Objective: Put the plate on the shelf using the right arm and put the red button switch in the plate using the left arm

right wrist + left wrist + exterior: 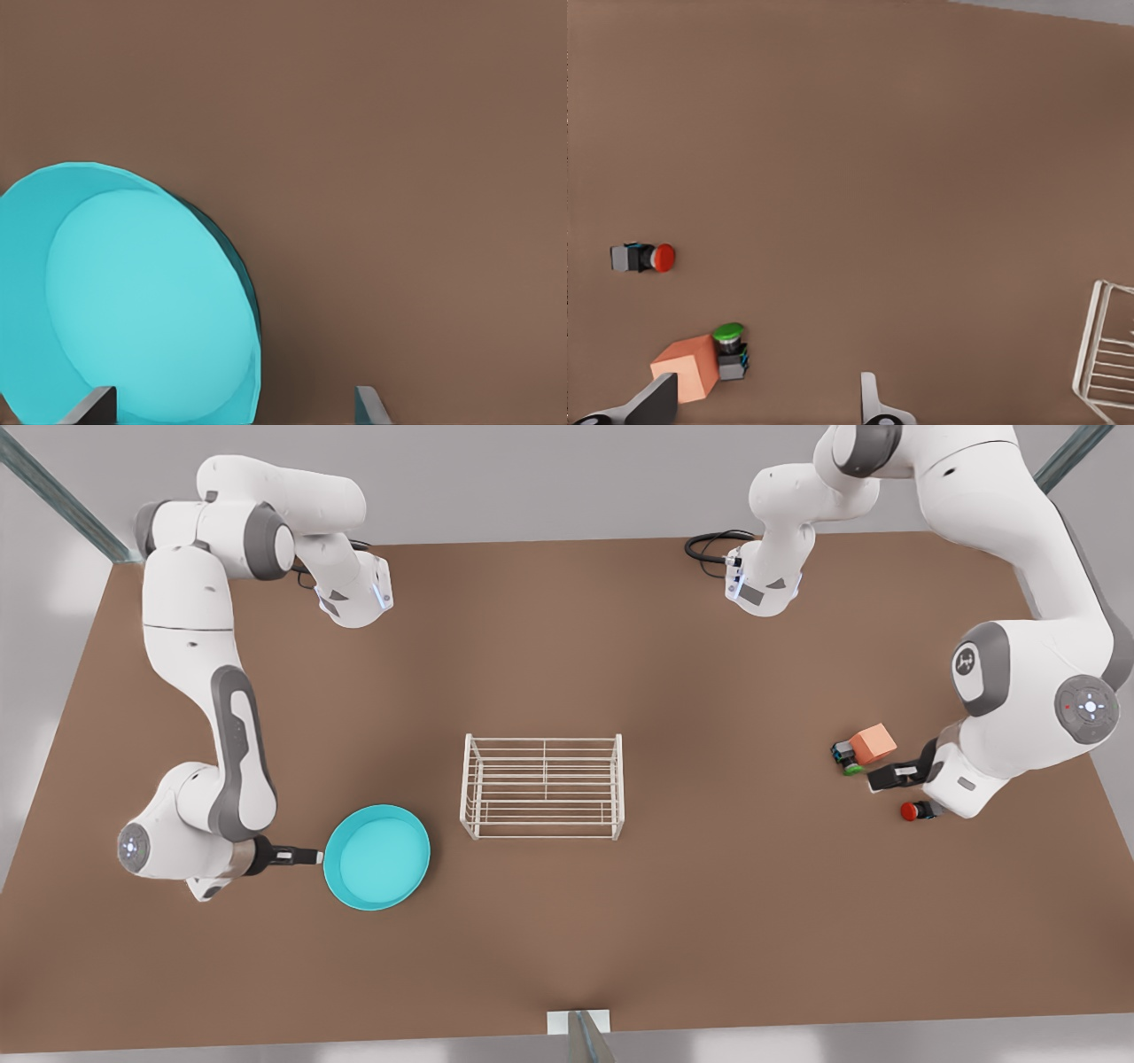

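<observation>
On the brown tabletop [567, 939] I see the round turquoise plate [377, 856] lying beside the white wire shelf [542, 786]. My right gripper [310, 857], fingers spread, reaches its rim. My left gripper [890, 777], open and empty, hovers near the red button switch [916, 810].

Turquoise plate [376, 857], white wire shelf [542, 786], red button switch [914, 810] lie apart

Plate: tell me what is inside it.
The plate holds nothing; its turquoise floor is bare in the front view. The right end effector at its rim covers a sliver of edge.
</observation>
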Robot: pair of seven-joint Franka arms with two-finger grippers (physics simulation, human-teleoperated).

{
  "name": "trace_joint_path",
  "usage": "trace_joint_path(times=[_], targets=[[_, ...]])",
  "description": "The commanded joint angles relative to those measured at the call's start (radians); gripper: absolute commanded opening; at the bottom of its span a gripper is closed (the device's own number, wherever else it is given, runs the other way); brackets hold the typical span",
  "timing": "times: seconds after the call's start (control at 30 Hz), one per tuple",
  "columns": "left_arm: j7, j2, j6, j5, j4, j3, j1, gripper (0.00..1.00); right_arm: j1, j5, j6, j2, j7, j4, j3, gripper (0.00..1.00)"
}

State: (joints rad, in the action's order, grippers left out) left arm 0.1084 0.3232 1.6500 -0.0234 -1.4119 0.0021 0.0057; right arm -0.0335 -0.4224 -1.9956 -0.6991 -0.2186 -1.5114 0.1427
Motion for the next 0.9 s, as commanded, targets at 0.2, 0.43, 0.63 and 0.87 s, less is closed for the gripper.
trace_joint_path(times=[0.2,0.43,0.63,0.87], targets=[[-0.082,-0.001,0.004,0.007,-0.001,-0.002,0.000,1.00,-0.005,0.033,-0.057,-0.048,-0.176,-0.001,0.000,1.00],[-0.085,-0.004,-0.010,0.007,-0.009,-0.001,0.014,1.00,0.004,0.019,-0.063,-0.088,-0.174,0.014,-0.011,0.90],[-0.085,-0.006,-0.012,0.007,-0.007,-0.001,0.014,1.00,-0.014,-0.012,-0.063,-0.112,-0.165,0.036,-0.015,0.84],[-0.084,-0.006,-0.016,0.007,-0.007,-0.002,0.013,1.00,-0.013,-0.013,-0.061,-0.135,-0.157,0.077,-0.014,0.68]])
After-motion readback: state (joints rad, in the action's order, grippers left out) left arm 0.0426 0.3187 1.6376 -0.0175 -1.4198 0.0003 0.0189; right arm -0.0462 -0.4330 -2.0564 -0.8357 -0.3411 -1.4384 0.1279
